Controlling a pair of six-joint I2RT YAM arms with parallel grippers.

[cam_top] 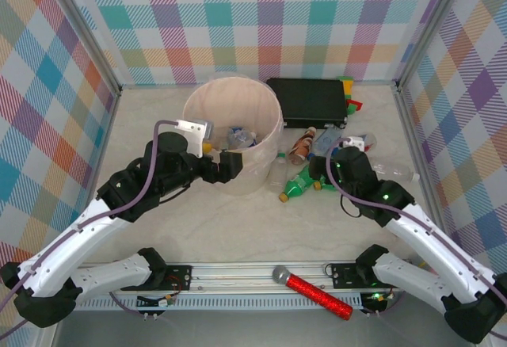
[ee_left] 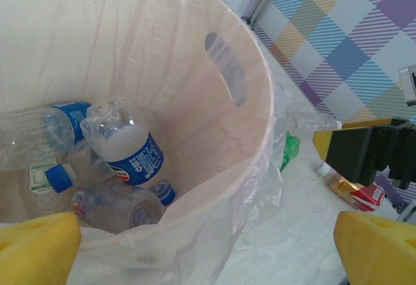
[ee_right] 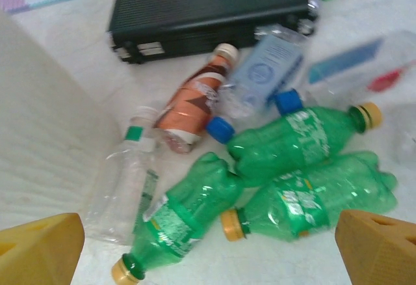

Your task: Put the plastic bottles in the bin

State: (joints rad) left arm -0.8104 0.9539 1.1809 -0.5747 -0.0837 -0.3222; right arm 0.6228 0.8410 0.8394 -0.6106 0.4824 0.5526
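As left fingers (ee_left: 39,249) straddle bin (ee_left: 195,135) rim, splayed

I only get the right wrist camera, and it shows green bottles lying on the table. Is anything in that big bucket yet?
Observer: Yes. Several clear bottles with blue labels lie at the bottom of the bin.
Visitor: Where's the other arm?
Observer: The left end effector hangs open and empty over the bin's near rim.
Visitor: Anything lying around that isn't a bottle?
Observer: A red glittery microphone lies along the near edge of the table.
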